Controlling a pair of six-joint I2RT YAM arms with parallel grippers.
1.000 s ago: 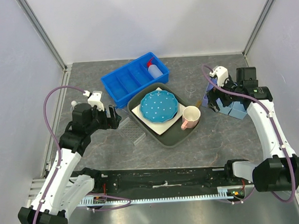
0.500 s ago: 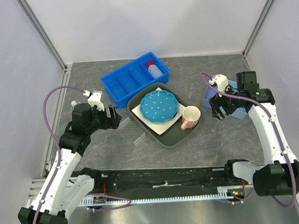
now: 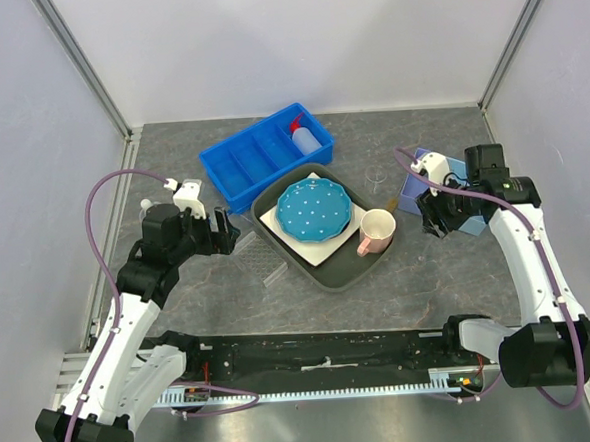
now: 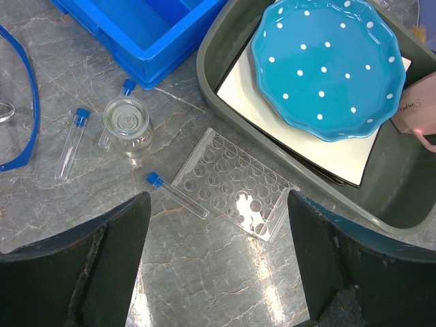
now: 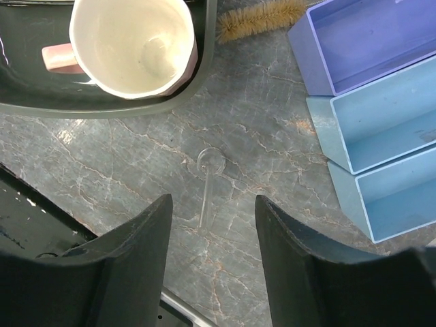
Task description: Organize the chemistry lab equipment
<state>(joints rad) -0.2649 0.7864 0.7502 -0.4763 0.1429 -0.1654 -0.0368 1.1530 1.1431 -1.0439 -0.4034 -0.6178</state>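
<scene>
Here, the right pincer (image 5: 213,204) hangs half-wide and empty over the counter (image 5: 272,122). Its jaws straddle a clear scoop (image 5: 206,182) lying flat directly beneath, bowl toward 12 o'clock. The scoop looks like thin, light, slick plastic, probably best pinched across the slender handle, since it sits flush and may skid. From it, the small brush (image 5: 261,19) lies at 12 o'clock, the pink mug (image 5: 133,44) at 10 and the blue bins (image 5: 368,129) at 2. The left pincer (image 4: 218,201) stands wide and empty above the clear rack (image 4: 235,191), with a blue-capped vial (image 4: 178,196) at the rack's 9 o'clock.
</scene>
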